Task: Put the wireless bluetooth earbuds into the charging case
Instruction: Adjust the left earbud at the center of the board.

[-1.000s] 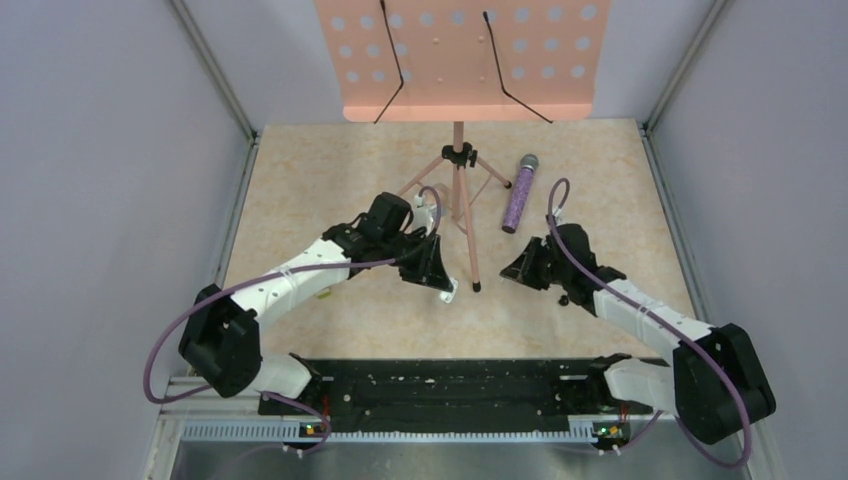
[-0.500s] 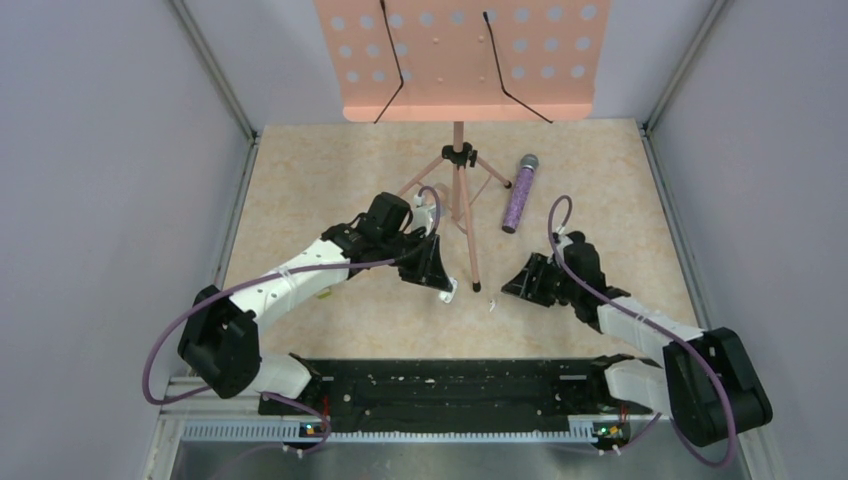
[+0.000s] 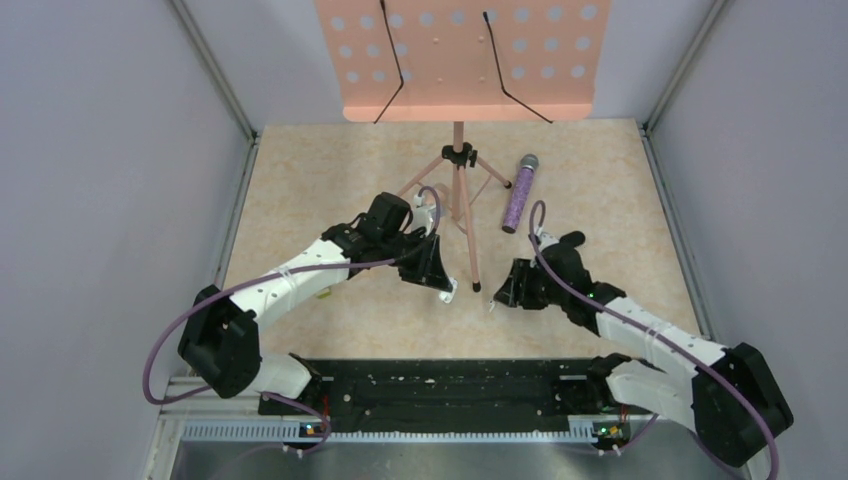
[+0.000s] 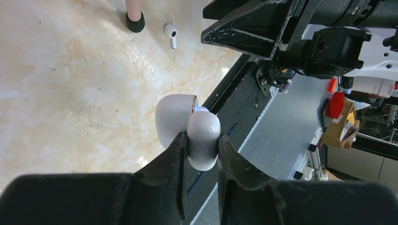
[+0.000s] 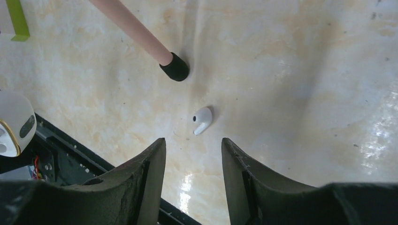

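Note:
A white charging case (image 4: 203, 145) with its lid (image 4: 171, 117) hinged open is pinched between the fingers of my left gripper (image 4: 200, 137), held above the table's near edge. In the top view the case (image 3: 451, 291) shows as a small white spot at that gripper's tip. One white earbud (image 5: 202, 119) lies on the table just ahead of my right gripper (image 5: 193, 143), which is open and holds nothing. The earbud (image 3: 492, 304) sits between the two grippers, near the stand's foot. It also shows in the left wrist view, earbud (image 4: 171, 33).
A pink music stand (image 3: 458, 60) rises at the back; one tripod leg ends in a black foot (image 5: 174, 65) close to the earbud. A glittery purple microphone (image 3: 519, 192) lies behind my right arm. A black rail (image 3: 450, 385) runs along the near edge.
My right gripper has opened and moved nearer the table's front edge. The earbud now lies on the table in front of it. The left arm has not moved.

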Robot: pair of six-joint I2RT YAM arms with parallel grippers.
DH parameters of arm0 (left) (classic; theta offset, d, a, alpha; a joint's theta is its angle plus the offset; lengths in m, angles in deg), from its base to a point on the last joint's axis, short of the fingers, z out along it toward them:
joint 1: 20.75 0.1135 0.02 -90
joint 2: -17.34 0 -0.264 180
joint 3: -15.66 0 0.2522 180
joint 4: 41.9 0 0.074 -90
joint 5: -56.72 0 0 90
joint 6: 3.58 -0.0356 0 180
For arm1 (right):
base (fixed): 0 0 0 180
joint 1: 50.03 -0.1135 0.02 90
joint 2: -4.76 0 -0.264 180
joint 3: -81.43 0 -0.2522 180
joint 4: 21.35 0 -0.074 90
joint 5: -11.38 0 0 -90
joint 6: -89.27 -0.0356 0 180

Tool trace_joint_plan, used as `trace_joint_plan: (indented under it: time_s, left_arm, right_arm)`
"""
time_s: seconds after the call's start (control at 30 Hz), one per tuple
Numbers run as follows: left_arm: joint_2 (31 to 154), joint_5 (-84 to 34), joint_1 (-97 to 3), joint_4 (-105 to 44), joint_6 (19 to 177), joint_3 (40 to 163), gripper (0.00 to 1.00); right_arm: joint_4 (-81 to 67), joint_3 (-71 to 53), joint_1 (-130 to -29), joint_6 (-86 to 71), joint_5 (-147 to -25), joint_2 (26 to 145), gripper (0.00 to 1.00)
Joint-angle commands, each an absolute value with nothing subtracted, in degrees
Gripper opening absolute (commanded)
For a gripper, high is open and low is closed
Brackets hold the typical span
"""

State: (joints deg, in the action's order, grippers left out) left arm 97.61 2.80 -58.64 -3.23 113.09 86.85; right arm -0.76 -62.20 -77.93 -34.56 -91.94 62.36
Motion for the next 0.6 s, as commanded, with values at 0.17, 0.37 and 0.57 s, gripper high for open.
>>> trace_joint_plan:
  time_s: [0.17,0.37,0.57]
  left_arm:
    - [97.1,2.2,-58.5,-4.0,113.4,88.6,0.0]
    - [96.8,2.1,-58.5,-3.9,113.5,88.4,0.0]
    - [96.7,2.0,-58.5,-3.9,113.4,88.2,0.0]
  right_arm:
    - [5.1,-52.0,-88.5,-41.2,-76.3,73.2,0.42]
    - [6.0,-49.0,-92.1,-42.4,-72.7,80.7,0.41]
    - [7.6,-47.1,-93.5,-42.1,-69.5,84.8,0.34]
